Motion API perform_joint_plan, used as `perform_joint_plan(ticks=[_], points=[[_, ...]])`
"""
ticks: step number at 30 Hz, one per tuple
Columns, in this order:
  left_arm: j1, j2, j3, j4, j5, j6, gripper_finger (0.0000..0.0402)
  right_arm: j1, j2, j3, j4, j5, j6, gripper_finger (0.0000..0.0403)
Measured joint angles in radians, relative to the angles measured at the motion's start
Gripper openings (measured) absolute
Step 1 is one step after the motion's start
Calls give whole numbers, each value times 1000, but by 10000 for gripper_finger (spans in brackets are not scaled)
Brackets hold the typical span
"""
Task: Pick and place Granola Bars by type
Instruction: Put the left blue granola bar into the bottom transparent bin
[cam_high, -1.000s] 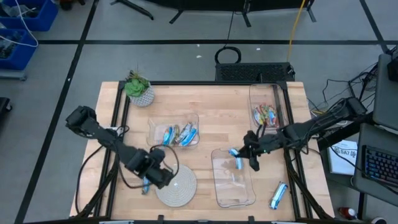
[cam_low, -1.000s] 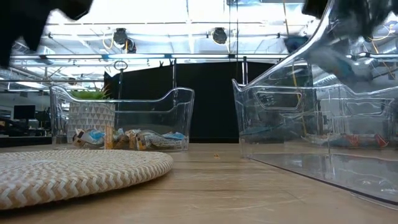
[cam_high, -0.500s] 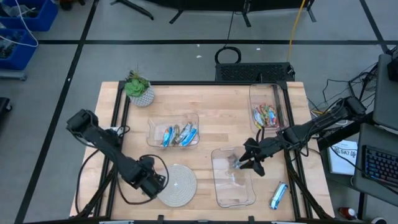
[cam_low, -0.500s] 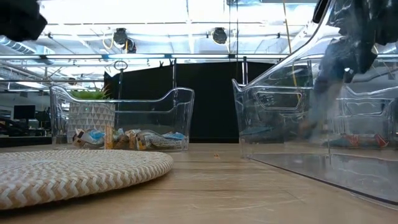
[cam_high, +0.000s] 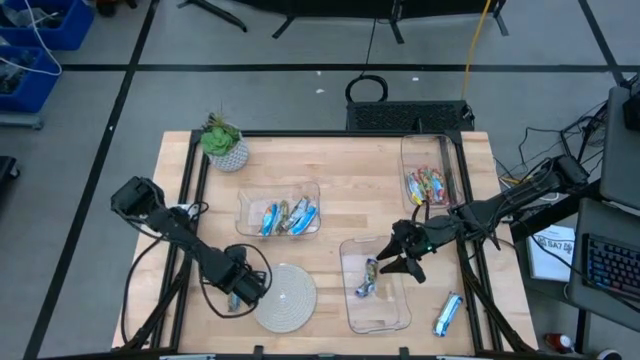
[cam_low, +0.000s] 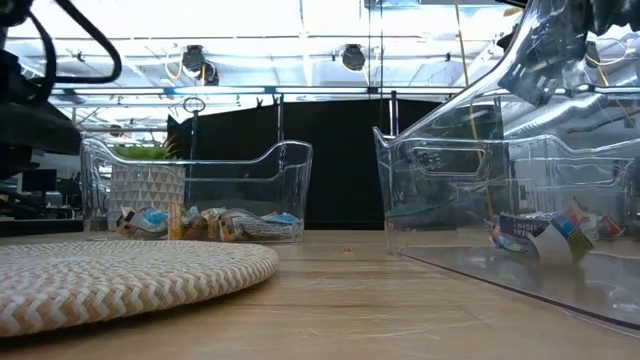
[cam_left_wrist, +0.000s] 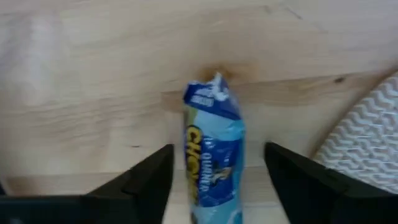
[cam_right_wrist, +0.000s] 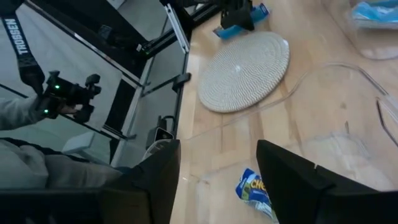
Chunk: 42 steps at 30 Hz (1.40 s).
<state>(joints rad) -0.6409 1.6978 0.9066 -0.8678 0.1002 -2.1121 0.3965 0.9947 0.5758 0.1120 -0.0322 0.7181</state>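
We treat each of the Granola Bars (cam_high: 288, 216) as a light, flat packet in slick, crinkly film; we judge it will slide under a pad and crush if squeezed hard. Take hold across the middle of the narrow width, clear of the crimped ends.

The left gripper (cam_left_wrist: 217, 180) hangs low over the table at the near left, just beside the woven mat (cam_high: 285, 297). Its fingers are spread on either side of a blue bar (cam_left_wrist: 211, 155), not pinching it. That bar lies on bare wood, wrapper bright blue with yellow lettering and a white crimped end.

The right gripper (cam_high: 392, 262) sits above the near clear bin (cam_high: 395, 318), fingers spread and holding nothing. One blue bar (cam_high: 365, 279) lies loose on that bin's floor. Another blue bar (cam_high: 448, 313) lies on the table to the right of that bin.

The middle bin (cam_high: 246, 198) holds mostly blue bars. The far right bin (cam_high: 408, 150) holds red and orange multicoloured ones.
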Motion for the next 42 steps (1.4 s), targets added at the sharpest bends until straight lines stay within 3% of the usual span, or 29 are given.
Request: perform_joint_plan(ticks=[3, 7, 8, 13, 16, 20, 23, 27, 30, 33, 36, 42], points=[[13, -4, 13, 1, 2, 26, 189, 0, 0, 0, -3, 0, 2, 196], [17, -17, 34, -11, -54, 58, 49, -7, 0, 0, -3, 1, 1, 189], [19, -26, 44, -12, -67, 63, 31, -12, 0, 0, -3, 1, 1, 187], [34, -74, 145, -139, -115, 90, 30, -36, 0, 0, 16, 1, -2, 183], [51, -122, 279, -251, -214, 145, 18, -56, 0, 0, 78, 1, 0, 186], [84, -167, 491, -365, -568, 262, 18, -94, 0, 0, 179, 0, 0, 189], [143, -171, 629, -374, -819, 444, 18, -130, 0, 0, 220, 1, -9, 188], [247, -170, 711, -188, -964, 796, 17, -176, 0, 0, 249, 1, -31, 184], [318, -168, 711, 103, -946, 1146, 17, -206, 0, 0, 295, 9, -77, 184], [378, -137, 712, 366, -876, 1399, 16, -224, 0, 0, 349, 64, -137, 186], [426, -97, 711, 526, -775, 1526, 16, -244, 0, 14, 371, 100, -183, 186], [476, -17, 711, 741, -599, 1637, 15, -285, 0, 46, 370, 112, -234, 187]])
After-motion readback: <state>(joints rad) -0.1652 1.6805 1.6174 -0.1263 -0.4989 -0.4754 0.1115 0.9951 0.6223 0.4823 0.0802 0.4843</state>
